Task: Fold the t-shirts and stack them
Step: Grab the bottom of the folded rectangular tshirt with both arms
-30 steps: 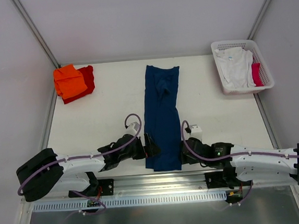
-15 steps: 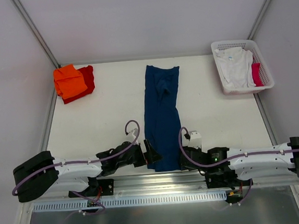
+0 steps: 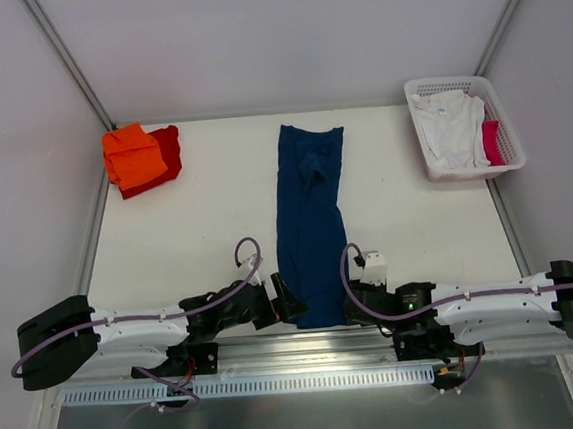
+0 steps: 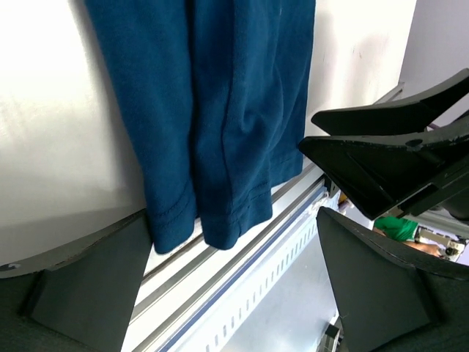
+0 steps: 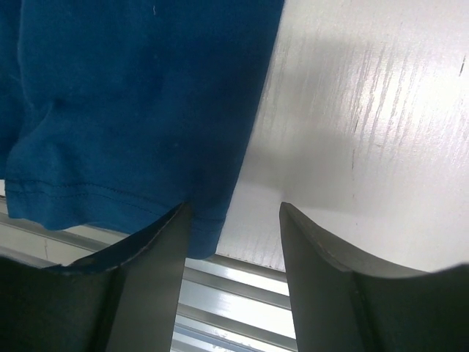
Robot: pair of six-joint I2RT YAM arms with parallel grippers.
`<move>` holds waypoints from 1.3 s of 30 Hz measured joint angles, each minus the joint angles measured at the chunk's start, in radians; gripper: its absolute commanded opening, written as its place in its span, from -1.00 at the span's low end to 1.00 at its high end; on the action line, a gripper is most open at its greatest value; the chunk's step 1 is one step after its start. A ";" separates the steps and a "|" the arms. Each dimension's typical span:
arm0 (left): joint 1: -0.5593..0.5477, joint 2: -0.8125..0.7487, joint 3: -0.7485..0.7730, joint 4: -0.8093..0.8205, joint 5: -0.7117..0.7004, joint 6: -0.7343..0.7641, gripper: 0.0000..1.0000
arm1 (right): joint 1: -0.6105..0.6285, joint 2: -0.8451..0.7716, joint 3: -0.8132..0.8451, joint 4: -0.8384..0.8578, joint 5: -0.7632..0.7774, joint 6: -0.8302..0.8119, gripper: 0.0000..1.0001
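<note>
Left wrist: navy t-shirt hem overhangs table edge.

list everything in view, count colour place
navy t-shirt: 1, dark blue, long strip down the middle, hem at near edge
red t-shirt: 1, red, far left corner
orange t-shirt: 1, orange, on the red t-shirt
basket: 1, white, far right corner
white cloth: 1, white, in the basket
pink-red cloth: 1, pink-red, basket's right side
table: 1, white
left tool: 1, black, open, left of hem
right tool: 1, black, open, right of hem
</note>
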 measured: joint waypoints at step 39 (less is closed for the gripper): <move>-0.079 0.155 0.053 0.020 -0.018 -0.035 0.08 | 0.140 0.116 0.026 0.024 0.060 0.095 -0.68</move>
